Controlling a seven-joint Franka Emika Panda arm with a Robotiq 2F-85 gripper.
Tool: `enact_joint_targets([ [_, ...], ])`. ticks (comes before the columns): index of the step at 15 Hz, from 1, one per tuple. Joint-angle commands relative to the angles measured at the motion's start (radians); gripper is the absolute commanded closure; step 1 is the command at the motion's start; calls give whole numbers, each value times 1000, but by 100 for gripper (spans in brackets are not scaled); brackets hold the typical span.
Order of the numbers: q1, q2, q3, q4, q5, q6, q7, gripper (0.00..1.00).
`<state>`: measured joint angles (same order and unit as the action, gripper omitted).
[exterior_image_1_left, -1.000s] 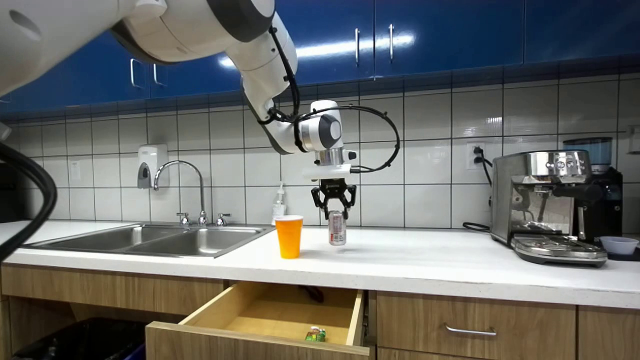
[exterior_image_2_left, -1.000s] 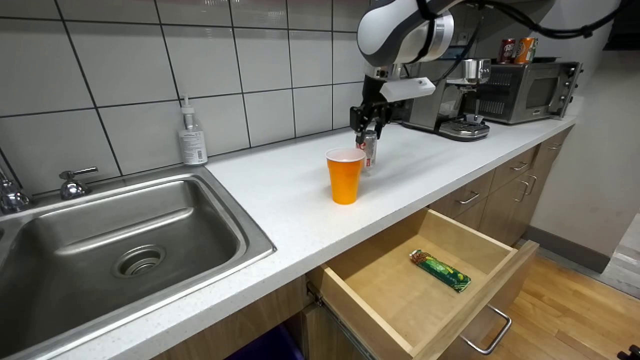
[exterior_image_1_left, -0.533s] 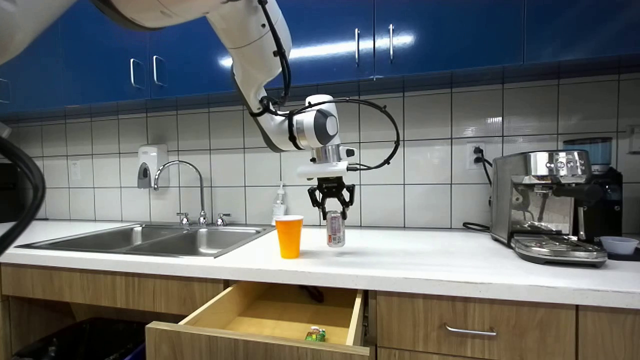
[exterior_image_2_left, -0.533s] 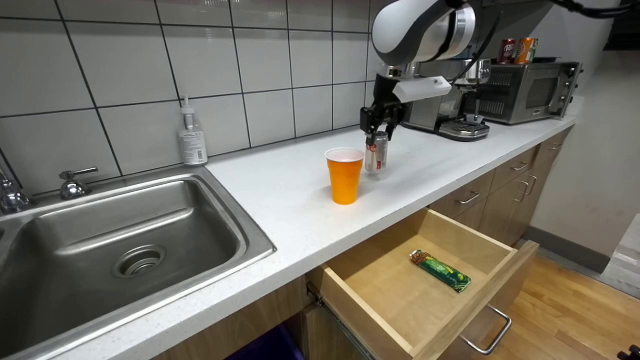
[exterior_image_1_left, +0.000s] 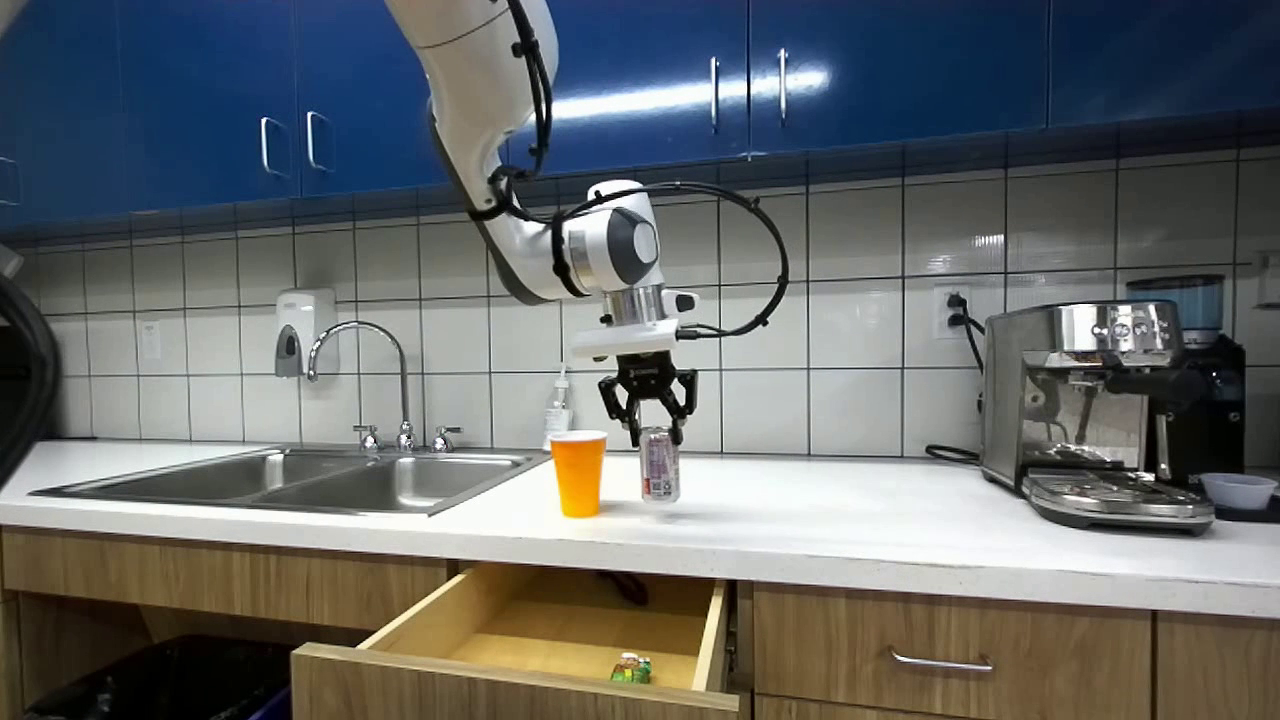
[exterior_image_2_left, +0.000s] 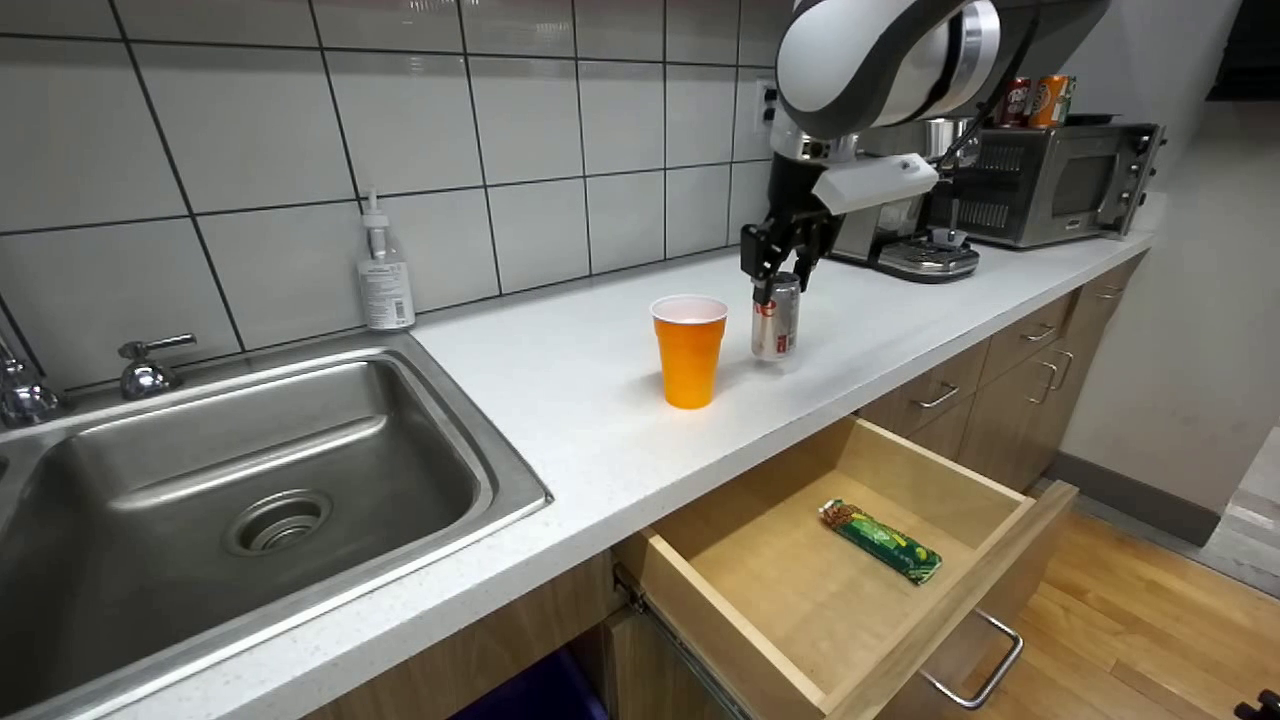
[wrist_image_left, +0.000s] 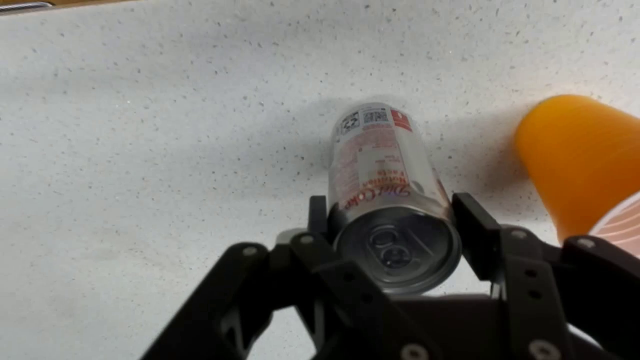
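Exterior view: a sink (exterior_image_2_left: 200, 440) showed its drain (exterior_image_2_left: 278, 522); an orange cup (exterior_image_2_left: 690, 360), contents hidden, stood on the counter (exterior_image_2_left: 560, 350); beside it the hand (exterior_image_2_left: 783, 285) pinched a Diet Coke can (exterior_image_2_left: 775, 328) just above the counter; an open drawer (exterior_image_2_left: 790, 590) held a green-wrapped bar (exterior_image_2_left: 885, 543).

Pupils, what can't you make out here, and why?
Diet Coke can, underside: wrist view, its body hides it.
Orange cup, inside bottom: wrist view, right edge cuts it off.
Dark shape in the drawer: an exterior view, counter partly hides it.
Orange can, fine print: an exterior view, too small.
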<state>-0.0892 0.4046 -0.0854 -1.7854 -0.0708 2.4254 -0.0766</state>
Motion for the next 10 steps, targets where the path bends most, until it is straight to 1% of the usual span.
enact_joint_targets([
  [1, 29, -110, -16, -133, -58, 45, 49, 62],
  [10, 57, -222, 13, -289, -61, 75, 28, 62],
])
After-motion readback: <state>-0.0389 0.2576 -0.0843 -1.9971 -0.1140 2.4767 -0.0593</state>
